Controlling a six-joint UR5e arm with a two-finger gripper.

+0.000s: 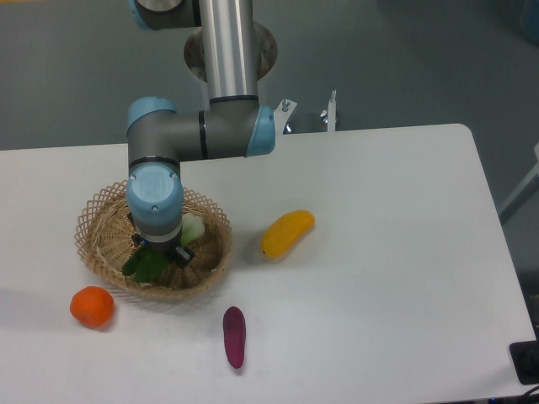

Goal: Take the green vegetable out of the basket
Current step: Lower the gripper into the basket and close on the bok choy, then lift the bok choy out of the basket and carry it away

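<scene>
Your gripper is down in the basket right over the bok choy, which lies inside; wrist hides the jaws, can't tell if they're pinching it

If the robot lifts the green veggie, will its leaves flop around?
Probably a bit. The green vegetable has thin dark leaves that would likely droop, while its pale bulb end looks firmer. It seems light, so the gripper over the basket should lift it easily.

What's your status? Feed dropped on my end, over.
End effector down in basket, over green vegetable; jaws hidden. Vegetable in basket, not lifted. Nothing blocking; orange outside.
</scene>
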